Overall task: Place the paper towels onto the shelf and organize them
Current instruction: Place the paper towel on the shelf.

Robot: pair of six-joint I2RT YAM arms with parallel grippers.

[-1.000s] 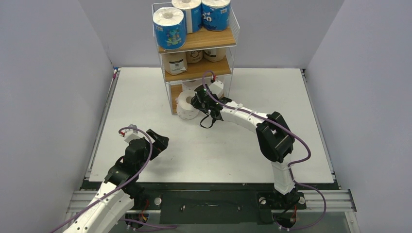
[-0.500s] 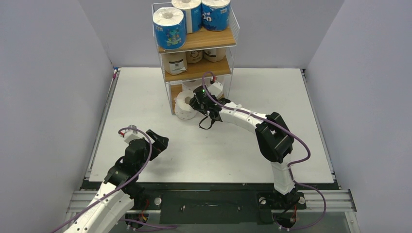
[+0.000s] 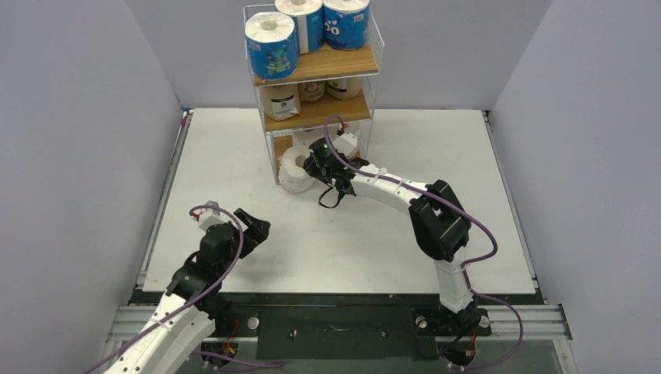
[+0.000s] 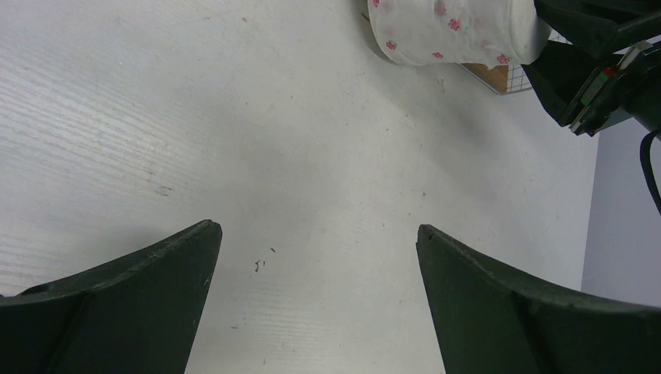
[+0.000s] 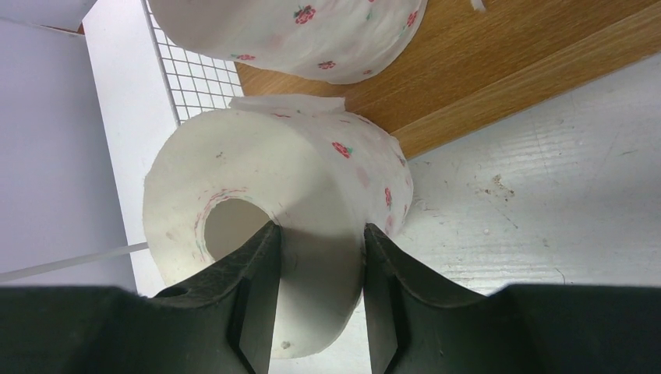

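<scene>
At the far middle of the white table (image 3: 234,156) stands the shelf (image 3: 319,68), my landmark for everything else. On its top board I see three blue rolls (image 3: 271,45), and on the middle board three tan rolls (image 3: 282,100), all standing on end. On its bottom board, in the right wrist view, lies a second white roll (image 5: 312,31) with small red flowers.

Just in front of the shelf's bottom board, at its left front corner, a white roll (image 5: 234,195) sits on the table with its hollow core facing my right wrist camera; whether it touches the board I cannot tell. My right claw (image 5: 316,234) is partly closed on this roll, pinching its wall: one finger (image 5: 257,288) sits at the edge of the core, the other on the outer side.

Well in front of the shelf and to its left, my left claw (image 4: 316,234) hangs over bare table, jaws spread wide and holding nothing.
</scene>
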